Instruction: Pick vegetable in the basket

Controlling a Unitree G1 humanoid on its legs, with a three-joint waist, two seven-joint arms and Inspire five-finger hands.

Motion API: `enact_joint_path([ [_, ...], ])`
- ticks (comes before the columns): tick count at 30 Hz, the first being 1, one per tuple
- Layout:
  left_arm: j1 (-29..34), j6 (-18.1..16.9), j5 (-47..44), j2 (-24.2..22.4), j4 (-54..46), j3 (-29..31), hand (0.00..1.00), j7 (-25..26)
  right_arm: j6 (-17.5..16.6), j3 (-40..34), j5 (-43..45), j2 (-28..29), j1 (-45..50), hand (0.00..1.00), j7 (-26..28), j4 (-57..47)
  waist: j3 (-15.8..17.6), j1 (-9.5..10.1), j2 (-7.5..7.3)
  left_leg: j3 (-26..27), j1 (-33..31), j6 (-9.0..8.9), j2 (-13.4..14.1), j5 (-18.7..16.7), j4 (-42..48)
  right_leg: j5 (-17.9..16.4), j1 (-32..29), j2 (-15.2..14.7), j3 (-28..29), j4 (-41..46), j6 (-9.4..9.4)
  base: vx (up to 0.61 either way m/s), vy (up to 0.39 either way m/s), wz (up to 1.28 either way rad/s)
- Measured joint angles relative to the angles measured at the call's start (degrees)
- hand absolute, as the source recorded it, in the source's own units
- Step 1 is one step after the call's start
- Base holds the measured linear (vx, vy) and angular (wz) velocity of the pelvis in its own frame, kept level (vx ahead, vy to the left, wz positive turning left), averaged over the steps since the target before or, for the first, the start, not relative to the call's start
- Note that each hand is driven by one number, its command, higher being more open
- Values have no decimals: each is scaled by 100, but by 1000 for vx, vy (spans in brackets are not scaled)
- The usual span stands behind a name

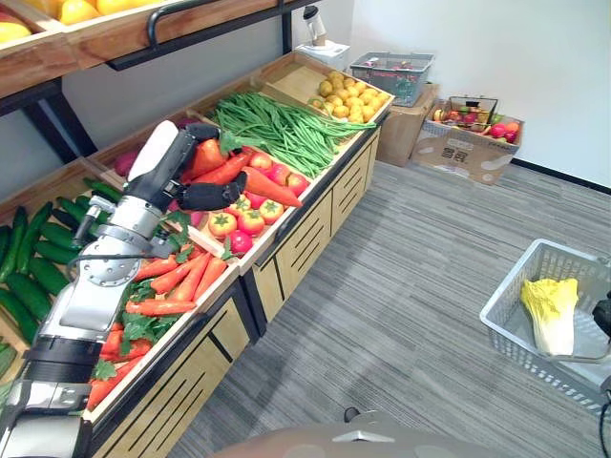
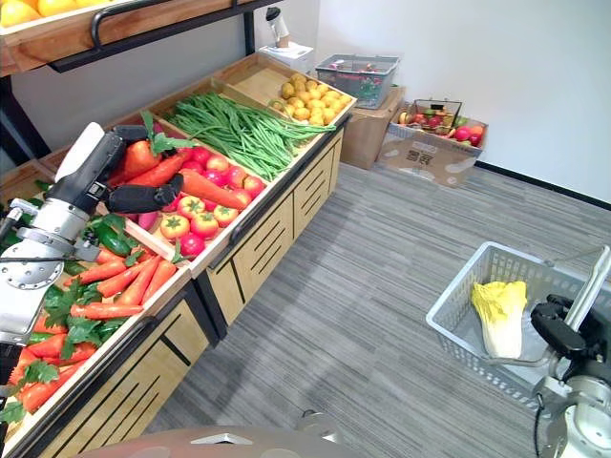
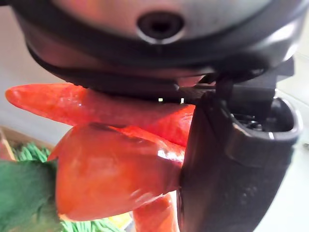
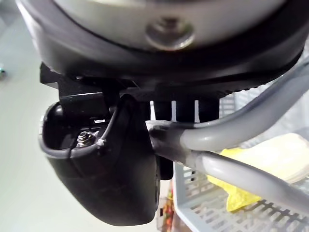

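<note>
Carrot [image 1: 204, 158], fat, orange with a green top, is in the left hand [image 1: 216, 197]. Fingers and thumb [image 3: 227, 164] are curled round it. It sits over the middle compartment of the wooden stand [image 1: 315, 215], the 1 with tomatoes [image 1: 250, 221]. Can't tell if it is lifted clear of the pile. Green beans [image 1: 286, 129] fill the next compartment toward the far end, and lemons [image 1: 348, 95] are at the far corner. Thin carrots [image 1: 177, 281] are on the near side and cucumbers [image 1: 29, 258] at the near back edge.

The right hand [image 2: 563, 339] is closed round the grey handle [image 4: 231, 135] of the basket [image 2: 458, 286]. The basket is well apart from the stand, over the grey floor [image 1: 401, 286]. 1 yellow cabbage [image 2: 498, 310] lies inside the basket.
</note>
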Motion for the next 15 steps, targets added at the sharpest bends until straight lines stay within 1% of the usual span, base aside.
enact_joint_path([
  [3,-179,-2,-3,-173,-47,-188,0,-14,0,29,11,-133,1,0,96,-466,-12,-42,17,52,2,8,4,4,2,43,-3,14,62,-1,37,-12,-8,-10],
  [4,-179,-2,-3,-229,-117,-268,0,-33,-1,102,12,-242,5,0,132,-666,-3,-48,2,89,3,10,3,1,2,56,-23,19,101,-1,46,-28,-13,-16],
  [6,-179,-7,-5,-361,-201,-390,0,-63,-1,224,14,-464,4,0,224,-919,-16,-44,23,145,11,-26,2,-29,2,68,-46,29,162,-4,63,-31,-14,-14],
  [8,-181,-13,-21,-390,-276,-589,0,-121,-7,366,23,-652,0,0,331,-1269,-15,-47,22,151,12,-26,13,-29,2,51,-58,46,184,-12,87,-30,-18,-6],
  [12,-181,-14,-35,-494,-294,-760,0,-183,-28,662,34,-926,-10,0,513,-1676,-18,-39,26,151,9,-26,18,-28,3,47,-76,53,192,-32,93,-7,-5,-1],
  [15,-188,-16,-55,-531,-296,-800,0,-211,-70,976,46,-985,-26,0,705,-1982,-22,-37,32,151,-27,-29,29,-24,6,54,-106,65,191,-35,84,0,0,0],
])
